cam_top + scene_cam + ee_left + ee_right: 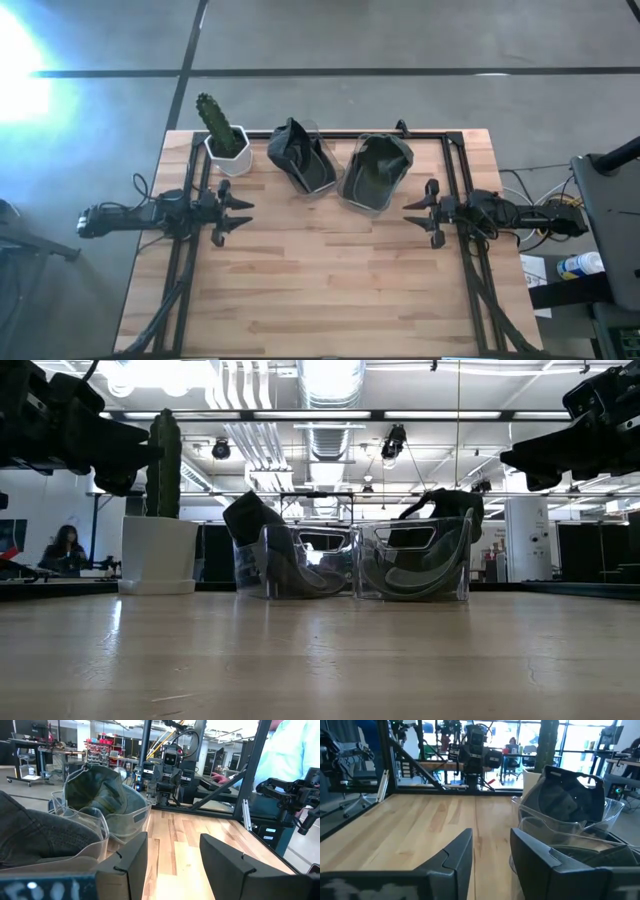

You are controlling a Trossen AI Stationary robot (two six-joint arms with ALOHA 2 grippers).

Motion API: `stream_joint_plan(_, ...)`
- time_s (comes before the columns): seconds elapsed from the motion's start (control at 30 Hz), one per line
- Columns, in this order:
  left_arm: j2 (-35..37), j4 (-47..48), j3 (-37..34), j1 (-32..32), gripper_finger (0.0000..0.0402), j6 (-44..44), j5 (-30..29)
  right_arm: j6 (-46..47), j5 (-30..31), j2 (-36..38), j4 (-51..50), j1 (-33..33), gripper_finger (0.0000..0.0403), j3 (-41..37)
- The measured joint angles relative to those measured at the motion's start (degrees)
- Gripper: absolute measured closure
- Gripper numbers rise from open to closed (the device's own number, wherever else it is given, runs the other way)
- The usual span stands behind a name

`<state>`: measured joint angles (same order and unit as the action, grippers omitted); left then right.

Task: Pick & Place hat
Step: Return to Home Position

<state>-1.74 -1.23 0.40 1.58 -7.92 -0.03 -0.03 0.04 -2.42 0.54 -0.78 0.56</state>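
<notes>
Two dark caps sit in clear plastic bins at the table's far side. The left cap (pixel 298 157) stands up out of its bin (pixel 290 565). The right cap (pixel 377 168) lies in its bin (pixel 415 560), also seen in the left wrist view (pixel 95 795). My left gripper (pixel 245 214) hovers open above the table's left side, pointing right. My right gripper (pixel 410 212) hovers open at the right side, pointing left. Both hold nothing.
A cactus in a white pot (pixel 225 140) stands at the far left corner, beside the left bin. Bare wood (pixel 330 280) spreads between the grippers and toward the near edge. A black frame (pixel 455 170) runs along the table's sides. A person (pixel 287 750) stands beyond the near right corner.
</notes>
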Motion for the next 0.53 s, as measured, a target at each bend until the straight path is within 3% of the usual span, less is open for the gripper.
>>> stream_joint_plan(0.53,0.0,-0.02,0.0,-0.01,0.0227,0.01,0.02,0.0,0.01,0.0,0.0,0.0,0.0275,-0.02)
